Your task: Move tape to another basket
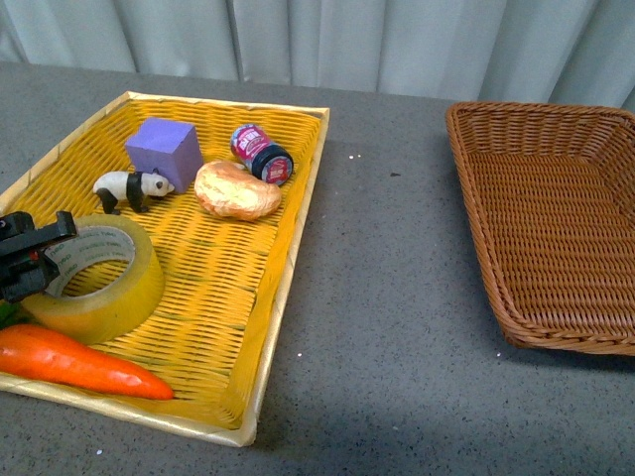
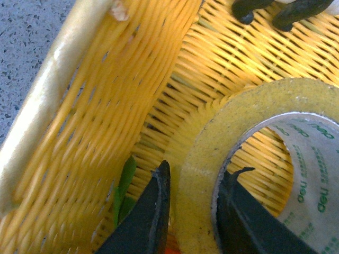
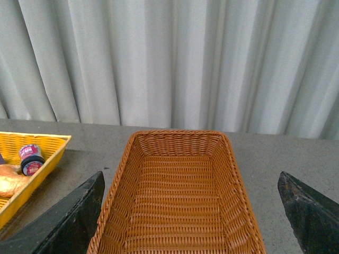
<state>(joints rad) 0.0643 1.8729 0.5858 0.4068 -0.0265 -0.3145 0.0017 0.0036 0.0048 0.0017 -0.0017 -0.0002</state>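
Nearest lens: yellow tray point(image 1: 291, 253), tape point(image 1: 109, 293) in front-left corner, lying flat, hole up. Far right, well apart across table point(image 1: 397, 297): empty brown basket point(image 1: 486, 218). Left gripper point(image 2: 192, 182) straddling roll wall, one finger inside core, one outside, apparently clenched on it. Right gripper point(image 3: 190, 177) spread wide above basket. Left arm nearer; carry runs rightward.

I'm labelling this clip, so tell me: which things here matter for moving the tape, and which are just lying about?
In the job: tape; brown basket; left gripper, astride the tape's wall; yellow tray holding the tape.
Lying about: cube; panda; bread; jar; carrot.
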